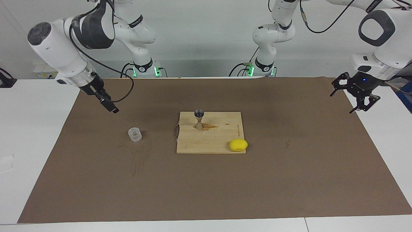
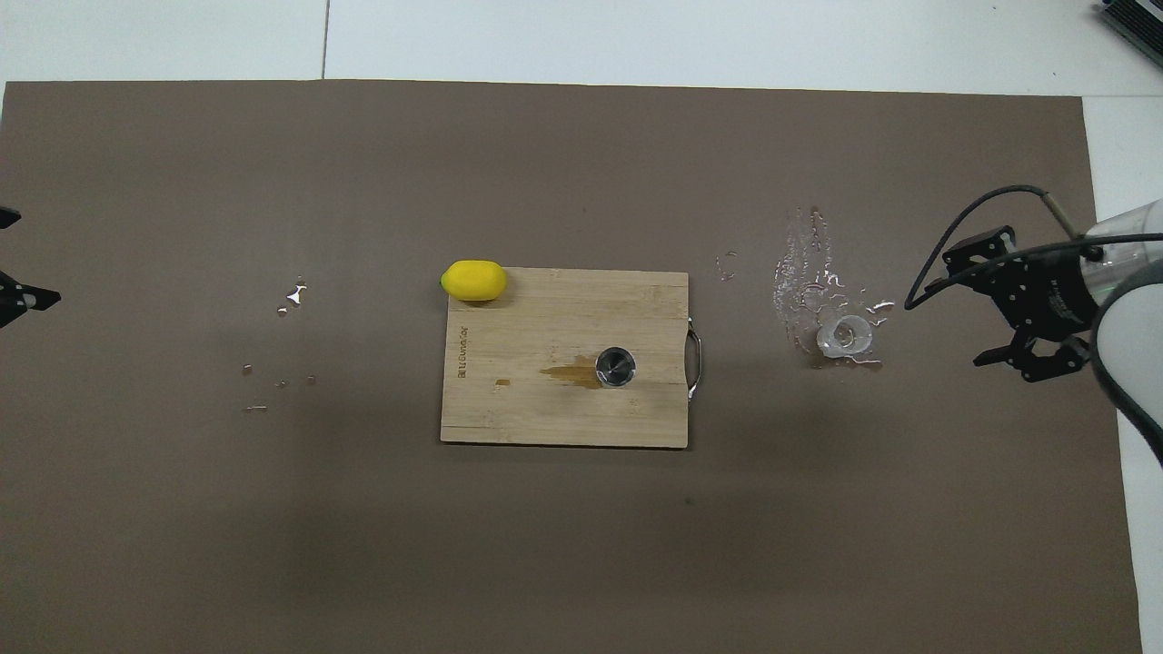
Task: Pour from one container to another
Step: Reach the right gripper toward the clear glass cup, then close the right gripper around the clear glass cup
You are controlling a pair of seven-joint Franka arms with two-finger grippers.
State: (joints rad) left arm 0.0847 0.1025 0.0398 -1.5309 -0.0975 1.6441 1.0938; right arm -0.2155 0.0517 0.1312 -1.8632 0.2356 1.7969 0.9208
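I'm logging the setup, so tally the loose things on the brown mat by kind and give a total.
Clear cup: 1
Metal jigger: 1
Lemon: 1
Wooden board: 1
Total: 4

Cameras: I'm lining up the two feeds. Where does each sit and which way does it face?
Facing view: high across the table, looking at the robots; both arms, bases and end effectors show.
Overhead view: above the middle of the table, looking down; right end effector shows, left's tips at the edge.
Shared: board, jigger, lemon, cup.
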